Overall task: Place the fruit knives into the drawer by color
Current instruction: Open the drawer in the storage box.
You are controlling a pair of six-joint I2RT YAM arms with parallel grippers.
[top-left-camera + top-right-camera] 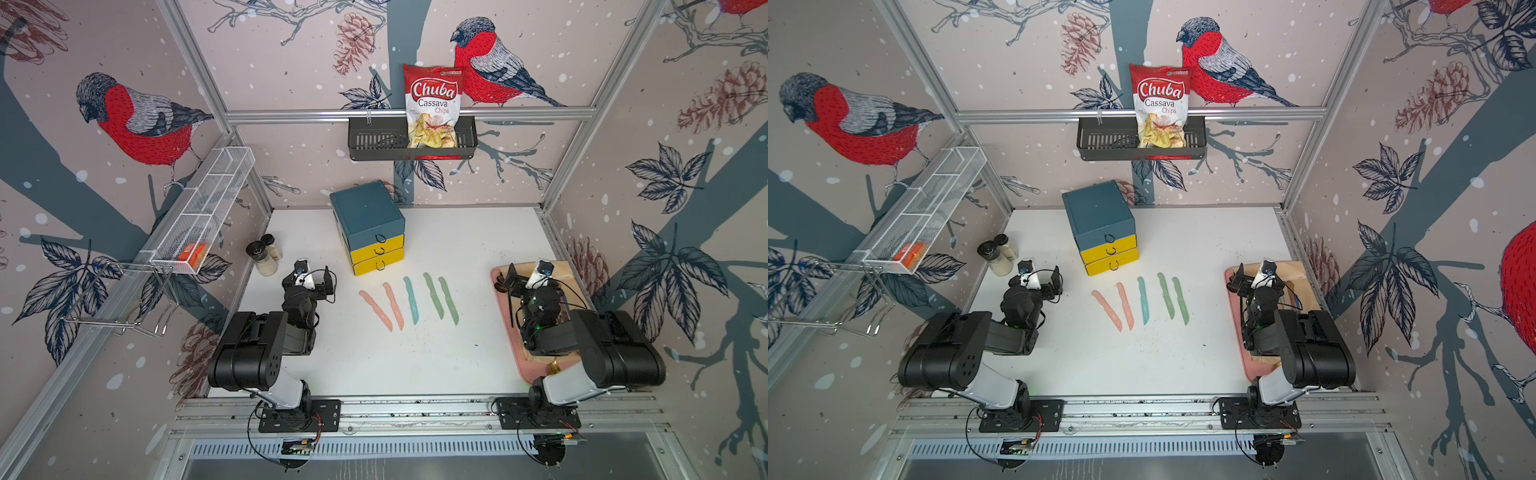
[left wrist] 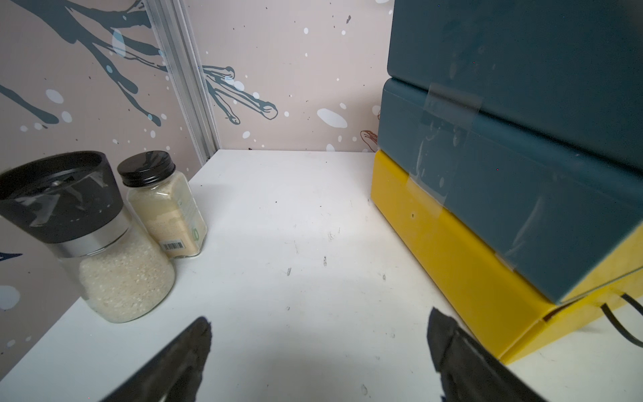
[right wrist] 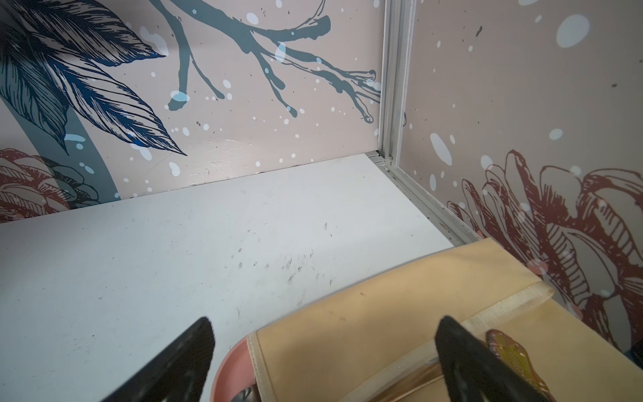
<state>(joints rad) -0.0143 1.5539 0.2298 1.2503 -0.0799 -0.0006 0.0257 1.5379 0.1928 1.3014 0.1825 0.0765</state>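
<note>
Five fruit knives lie side by side on the white table in both top views: two salmon-pink (image 1: 376, 309) (image 1: 393, 305), one teal (image 1: 411, 300) and two light green (image 1: 433, 295) (image 1: 449, 300). Just behind them stands the drawer (image 1: 368, 220) (image 1: 1100, 216), a dark teal chest with one teal and two yellow fronts, all closed. My left gripper (image 1: 311, 278) (image 2: 320, 322) hovers open and empty, left of the knives and beside the drawer's side (image 2: 504, 174). At the right, my right gripper (image 1: 534, 276) (image 3: 325, 323) is open and empty over a pink tray, away from the knives.
Two shakers (image 1: 264, 253) (image 2: 97, 236) stand left of the left gripper by the wall. The pink tray (image 3: 229, 365) holds a beige cloth (image 3: 382, 313) and gold cutlery (image 3: 515, 355). A black wall basket (image 1: 374, 141) holds a chips bag (image 1: 432, 108). A white mesh shelf (image 1: 208, 208) hangs on the left wall.
</note>
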